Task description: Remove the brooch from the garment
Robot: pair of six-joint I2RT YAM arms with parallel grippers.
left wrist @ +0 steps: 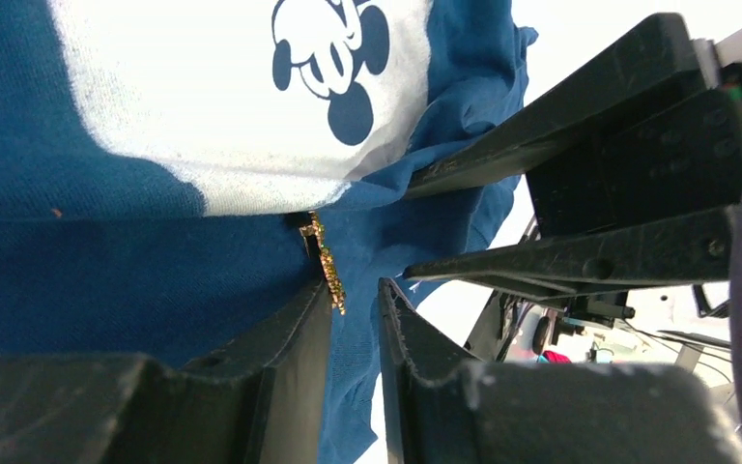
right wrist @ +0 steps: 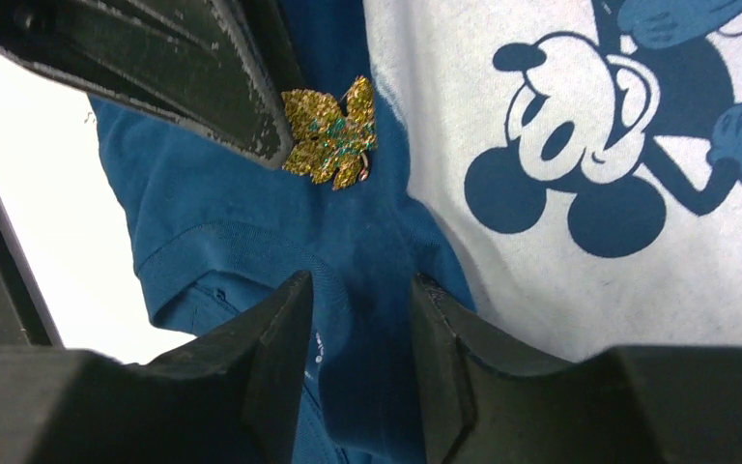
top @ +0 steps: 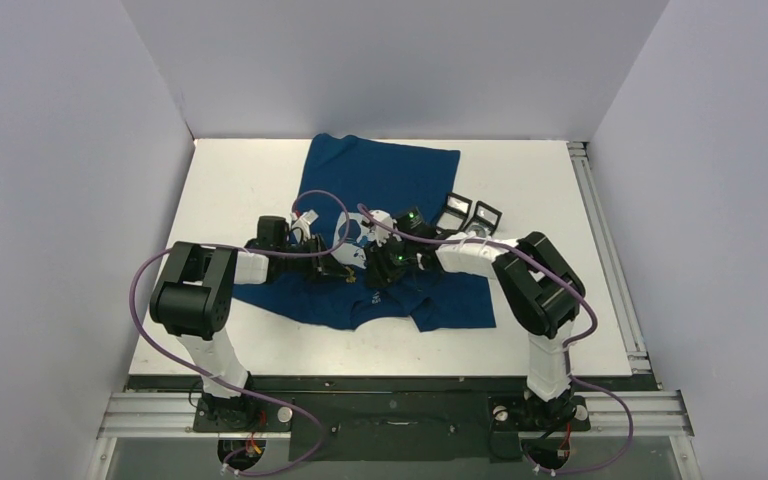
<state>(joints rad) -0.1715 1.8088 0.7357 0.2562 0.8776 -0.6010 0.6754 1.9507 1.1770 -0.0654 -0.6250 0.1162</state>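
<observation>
The dark blue garment [top: 400, 180] lies on the white table, its pale mouse print [right wrist: 580, 145] at the chest. The gold glittery leaf-shaped brooch [right wrist: 331, 132] sits on the blue cloth beside the print, near the collar. It shows edge-on in the left wrist view [left wrist: 327, 261]. My left gripper [left wrist: 356, 290] is narrowly open, one fingertip [right wrist: 251, 126] touching the brooch's edge. My right gripper [right wrist: 359, 285] is open over the blue cloth of the garment [right wrist: 367, 251] just below the brooch. Both grippers meet over the shirt's middle [top: 360, 258].
Two small black-framed square objects [top: 468, 213] stand on the table by the shirt's right edge. White walls enclose the table on three sides. A metal rail [top: 610, 250] runs along the right side.
</observation>
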